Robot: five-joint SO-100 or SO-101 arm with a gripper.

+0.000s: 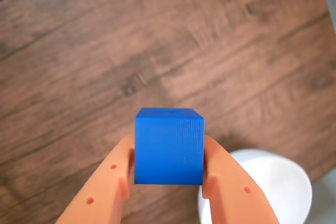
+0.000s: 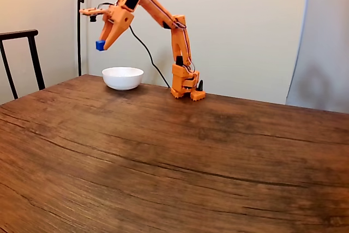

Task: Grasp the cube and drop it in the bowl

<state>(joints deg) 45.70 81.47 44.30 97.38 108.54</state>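
The orange two-finger gripper has its jaws closed narrowly on the small bright blue plastic cube, one orange finger pressed to the cube's left face and the other to its right face in the wrist view. The cube sits upright between them, its top face showing a faint mark. In the fixed view the orange jointed arm reaches up and leftward from its base at the far side of the brown wood-grain table, and the gripper points down with the cube at its tip, lifted well clear of the table. The round plain white bowl rests on the table below and slightly right of the cube in that view; in the wrist view the bowl lies at the lower right, beside the right finger. A dark chair frame stands at the left edge of the fixed view.
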